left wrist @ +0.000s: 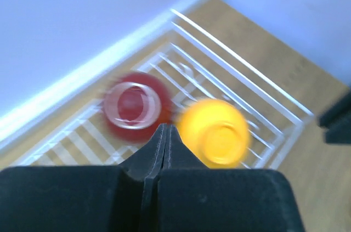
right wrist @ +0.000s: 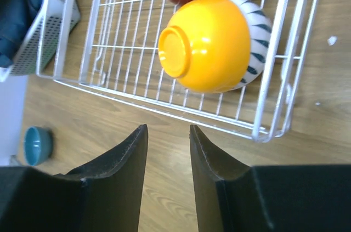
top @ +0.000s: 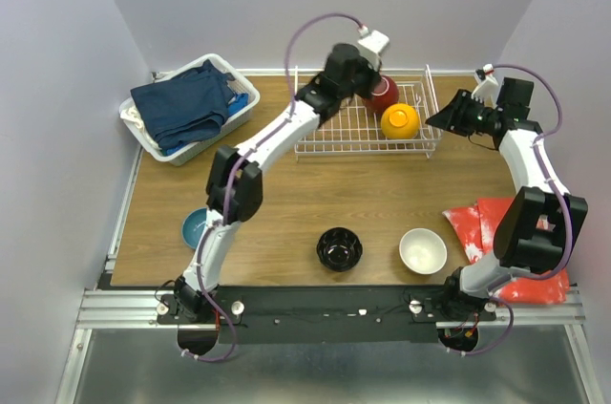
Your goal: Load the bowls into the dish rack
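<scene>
My left arm stretches to upper centre over the dish rack, left gripper pinched closed, empty. The maroon bowl and orange bowl sit inside. At right, my right gripper gapes, empty, facing the rack.

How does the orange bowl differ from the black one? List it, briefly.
Colour: the orange bowl is bright orange; the black bowl is glossy black.
Place: the orange bowl sits in the rack; the black bowl stands on the table, near its front edge.
Pose: the orange bowl is tipped over, foot showing; the black bowl is upright, mouth up.
Both are small round bowls of like size.
</scene>
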`<state>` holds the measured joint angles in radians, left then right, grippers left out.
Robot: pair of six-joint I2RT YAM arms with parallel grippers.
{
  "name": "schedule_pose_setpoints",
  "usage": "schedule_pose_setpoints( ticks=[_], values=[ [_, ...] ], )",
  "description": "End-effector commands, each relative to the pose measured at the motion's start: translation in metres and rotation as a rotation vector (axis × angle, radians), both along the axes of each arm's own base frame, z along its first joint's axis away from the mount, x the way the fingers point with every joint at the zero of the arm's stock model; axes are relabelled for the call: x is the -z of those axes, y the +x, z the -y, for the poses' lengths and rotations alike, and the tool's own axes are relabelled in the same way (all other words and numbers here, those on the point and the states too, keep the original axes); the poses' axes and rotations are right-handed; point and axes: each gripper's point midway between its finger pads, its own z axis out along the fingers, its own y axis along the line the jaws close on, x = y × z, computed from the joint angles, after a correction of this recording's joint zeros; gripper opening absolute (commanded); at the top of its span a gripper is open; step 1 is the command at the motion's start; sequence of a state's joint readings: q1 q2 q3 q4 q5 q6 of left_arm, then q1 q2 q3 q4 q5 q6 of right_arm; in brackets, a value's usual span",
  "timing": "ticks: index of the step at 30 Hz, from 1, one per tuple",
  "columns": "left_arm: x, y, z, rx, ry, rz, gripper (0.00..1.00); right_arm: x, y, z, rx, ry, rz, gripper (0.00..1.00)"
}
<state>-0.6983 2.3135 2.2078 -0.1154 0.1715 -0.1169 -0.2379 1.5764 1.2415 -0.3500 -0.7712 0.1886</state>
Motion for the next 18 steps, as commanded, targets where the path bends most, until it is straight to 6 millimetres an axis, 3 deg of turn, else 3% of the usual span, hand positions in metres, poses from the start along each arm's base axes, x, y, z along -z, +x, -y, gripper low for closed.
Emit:
schedule_pose_setpoints(
  ticks=[1, 3, 4, 6, 10, 18],
  values=[
    [-0.019, 0.046, -0.075, -0.25, -0.001, 0.027, 0.0, 0.003, 0.009, 0.018, 0.032, -0.114, 0.03, 0.35],
    [-0.001, 0.054, -0.087, -0.284, 0.02, -0.007, 0.0, 0.002, 0.012, 0.02, 0.028, -0.127, 0.035, 0.21],
    [0.012, 0.063, -0.096, -0.327, 0.045, -0.014, 0.0, -0.001, 0.014, 0.021, 0.027, -0.136, 0.05, 0.18],
    [0.022, 0.068, -0.097, -0.337, 0.065, -0.008, 0.0, -0.002, 0.019, 0.023, 0.03, -0.137, 0.059, 0.13],
    [0.046, 0.084, -0.09, -0.345, 0.078, 0.004, 0.0, -0.001, 0.025, 0.026, 0.05, -0.141, 0.057, 0.12],
    [0.058, 0.102, -0.07, -0.342, 0.075, 0.093, 0.0, -0.007, 0.028, 0.028, 0.063, -0.144, 0.068, 0.12]
  ],
)
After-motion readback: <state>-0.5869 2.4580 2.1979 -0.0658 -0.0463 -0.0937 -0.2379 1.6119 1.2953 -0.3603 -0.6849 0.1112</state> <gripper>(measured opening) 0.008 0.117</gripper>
